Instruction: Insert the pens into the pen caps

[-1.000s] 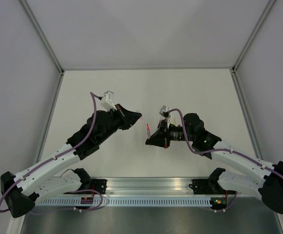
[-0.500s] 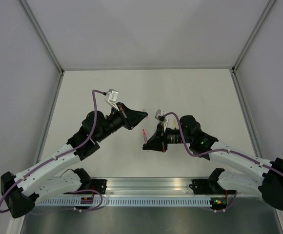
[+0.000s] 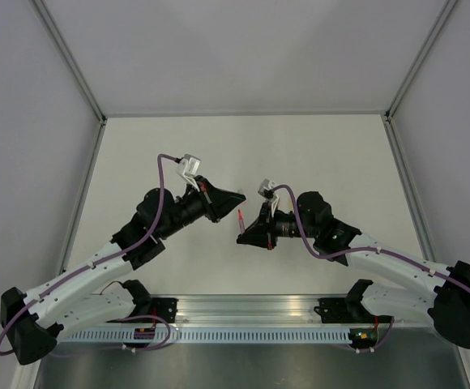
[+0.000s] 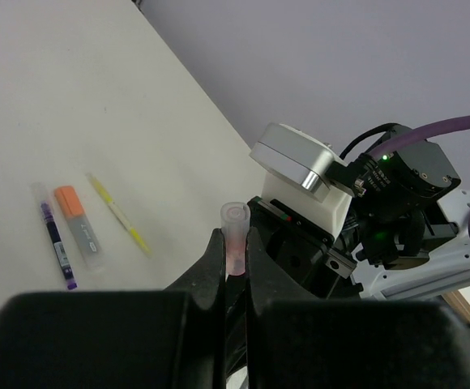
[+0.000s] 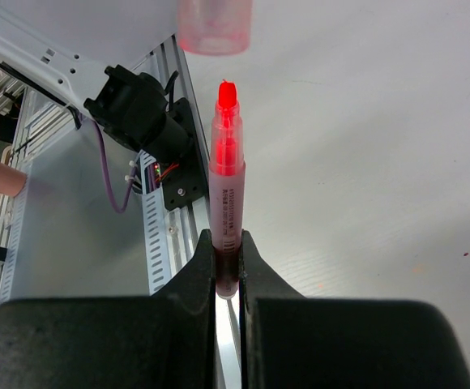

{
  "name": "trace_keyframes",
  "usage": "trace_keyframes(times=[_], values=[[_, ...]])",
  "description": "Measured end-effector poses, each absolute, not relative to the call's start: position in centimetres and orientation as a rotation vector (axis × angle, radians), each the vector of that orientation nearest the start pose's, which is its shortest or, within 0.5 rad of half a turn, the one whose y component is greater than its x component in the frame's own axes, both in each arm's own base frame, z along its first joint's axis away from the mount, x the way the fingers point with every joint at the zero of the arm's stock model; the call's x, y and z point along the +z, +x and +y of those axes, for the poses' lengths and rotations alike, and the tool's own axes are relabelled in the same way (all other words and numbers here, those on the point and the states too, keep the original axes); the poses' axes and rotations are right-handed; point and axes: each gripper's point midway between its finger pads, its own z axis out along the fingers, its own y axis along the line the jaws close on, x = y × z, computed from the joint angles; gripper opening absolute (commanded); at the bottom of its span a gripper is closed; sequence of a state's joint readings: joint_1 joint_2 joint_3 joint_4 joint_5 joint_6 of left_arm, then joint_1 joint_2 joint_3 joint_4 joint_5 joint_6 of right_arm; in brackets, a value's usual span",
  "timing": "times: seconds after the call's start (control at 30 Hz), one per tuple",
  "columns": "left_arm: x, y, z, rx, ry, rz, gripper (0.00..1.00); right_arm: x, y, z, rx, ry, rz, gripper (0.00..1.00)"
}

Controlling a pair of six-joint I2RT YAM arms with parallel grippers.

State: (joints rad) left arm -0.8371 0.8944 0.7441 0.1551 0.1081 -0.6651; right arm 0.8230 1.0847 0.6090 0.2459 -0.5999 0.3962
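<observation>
pink pen (image 5: 225, 182) is clamped in my right gripper (image 5: 227, 243), fingers closed on the lower barrel, red tip pointing away from the wrist. pale pink cap (image 4: 234, 217) is pinched in my left gripper (image 4: 235, 241), open mouth facing the right arm. both are up in the air between the two arms, above the table (image 4: 73, 97).

in the right wrist view the cap sits just beyond the tip, apart from it, and a little left of the pen's line. so i judge the step in hand is lining up pen and cap for the push; the pen is not yet inserted.

the next move calls for a small sideways correction to centre the tip on the cap mouth. then a straight push along the pen's axis till it seats, with both grips firm or the pen may slide back between my fingers.

lying on the table near each other: dark purple pen (image 4: 57, 247), grey pen with orange tip (image 4: 79, 228), yellow pen (image 4: 118, 214). i cannot tell whether any is capped.
</observation>
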Motion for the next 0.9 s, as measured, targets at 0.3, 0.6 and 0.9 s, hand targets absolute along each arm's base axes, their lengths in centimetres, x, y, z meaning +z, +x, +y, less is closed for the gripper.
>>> trace_keyframes(times=[0.3,0.6,0.9], values=[[31.7,19.9,-28.6,-1.23,0.259,1.664,0.02,20.1,15.1,32.3,1.348,-0.855,1.804,0.0],[30.8,19.9,-28.5,-1.207,0.274,1.69,0.02,20.0,15.1,32.2,1.339,-0.848,1.811,0.0],[29.5,19.9,-28.5,-1.189,0.288,1.716,0.02,20.3,15.2,32.1,1.334,-0.842,1.803,0.0]])
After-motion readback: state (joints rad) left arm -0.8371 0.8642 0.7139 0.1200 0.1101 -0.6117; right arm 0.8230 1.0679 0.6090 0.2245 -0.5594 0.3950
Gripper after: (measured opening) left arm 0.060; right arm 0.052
